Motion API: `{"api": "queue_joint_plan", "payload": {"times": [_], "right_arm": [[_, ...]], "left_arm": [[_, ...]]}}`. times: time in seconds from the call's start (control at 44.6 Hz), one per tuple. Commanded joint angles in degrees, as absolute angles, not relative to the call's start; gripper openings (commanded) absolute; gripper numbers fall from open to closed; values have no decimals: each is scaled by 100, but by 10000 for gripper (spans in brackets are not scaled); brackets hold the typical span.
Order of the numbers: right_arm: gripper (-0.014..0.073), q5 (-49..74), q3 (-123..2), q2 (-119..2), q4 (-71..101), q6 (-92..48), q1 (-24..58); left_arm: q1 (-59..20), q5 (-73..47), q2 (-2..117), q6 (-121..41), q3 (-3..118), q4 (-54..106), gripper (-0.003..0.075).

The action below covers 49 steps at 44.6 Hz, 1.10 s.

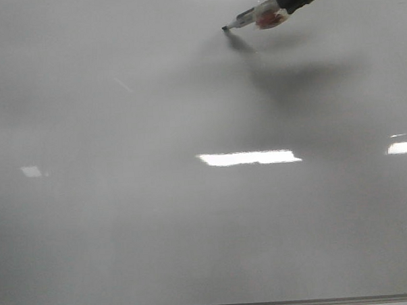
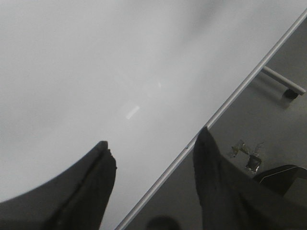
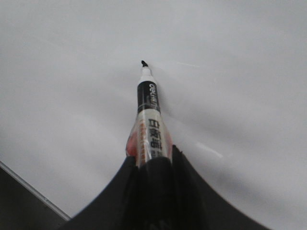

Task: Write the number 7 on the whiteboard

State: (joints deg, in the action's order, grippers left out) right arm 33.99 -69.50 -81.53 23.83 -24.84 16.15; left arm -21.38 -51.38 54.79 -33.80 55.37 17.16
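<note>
The right end effector (image 3: 153,167) is clenched around the barrel of a marker (image 3: 149,120), gripping its back half so the capless black tip points ahead. That tip sits at or just off the whiteboard (image 1: 159,215), up near the board's top, just right of the middle; I can't tell if it touches. No number 7 shows yet; the board looks bare. The marker seems light and rigid, its smooth plastic likely to slip under pressure, so a firm mid-barrel hold suits it. The left end effector (image 2: 153,163) hangs released, jaws apart, over the board's metal edge.
</note>
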Motion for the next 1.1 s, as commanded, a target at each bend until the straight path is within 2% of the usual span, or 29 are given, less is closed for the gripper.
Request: {"api": "queue_joint_plan", "payload": {"times": [0.0,0.269,0.538,0.695,0.919,0.986,1.075], "right_arm": [[-65,3280,-7152,-7984,2226,-2525,1292],[-65,3622,-7152,-7892,2221,-2528,887],[-65,4430,-6947,-8184,2221,-2578,1136],[-65,4481,-6632,-8416,2206,-2821,1344],[-65,4685,-6795,-7711,2558,-3216,1466],[-65,4986,-6795,-7380,2740,-3560,1597],[-65,5537,-6795,-6995,2902,-4101,1824]], "left_arm": [[-2127,-4778,5402,-3310,5687,1887,368],[-2127,-4778,5402,-3310,5687,1887,368],[-2127,-4778,5402,-3310,5698,1887,368],[-2127,-4773,5402,-3320,5710,1887,368],[-2184,-4736,5402,-3363,5710,1967,368],[-2318,-4724,5402,-3619,5719,2201,382],[-2559,-4686,5402,-4058,5719,2543,458]]}}
